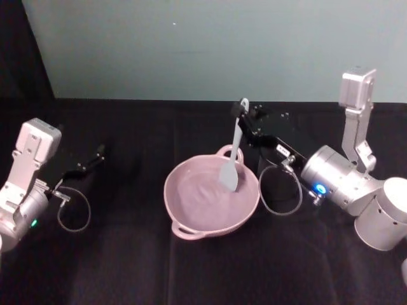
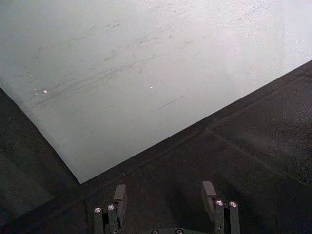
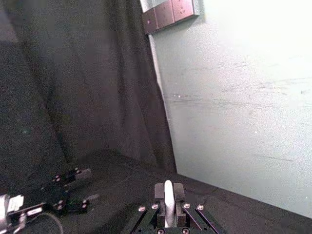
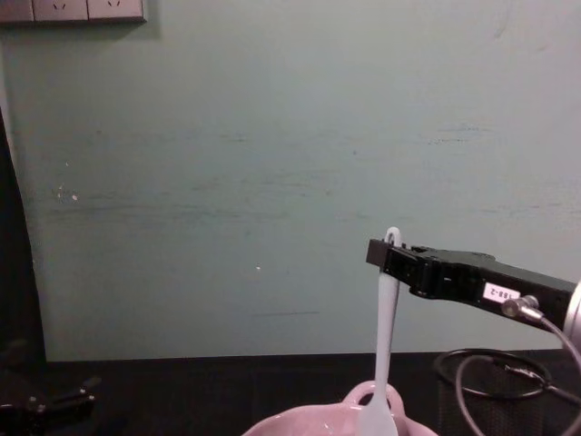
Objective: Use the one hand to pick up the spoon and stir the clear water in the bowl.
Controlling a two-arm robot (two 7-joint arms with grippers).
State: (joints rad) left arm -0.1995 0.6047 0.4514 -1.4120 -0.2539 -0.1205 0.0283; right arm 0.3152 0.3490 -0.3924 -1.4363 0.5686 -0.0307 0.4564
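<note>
Now: my right pincer [image 1: 247, 115] clamped on spoon [image 1: 233, 152] handle-top, head in bowl [image 1: 213, 230]; stir slow small circles, off rim. My left pincer [image 1: 96, 154] parked open, far left.

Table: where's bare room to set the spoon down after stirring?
Free: the table strip in front of the bowl, and the patch between the bowl and the left hand. Crowded: right of the bowl, where the right hand holding the spoon, its cable and the mesh cup sit.
</note>
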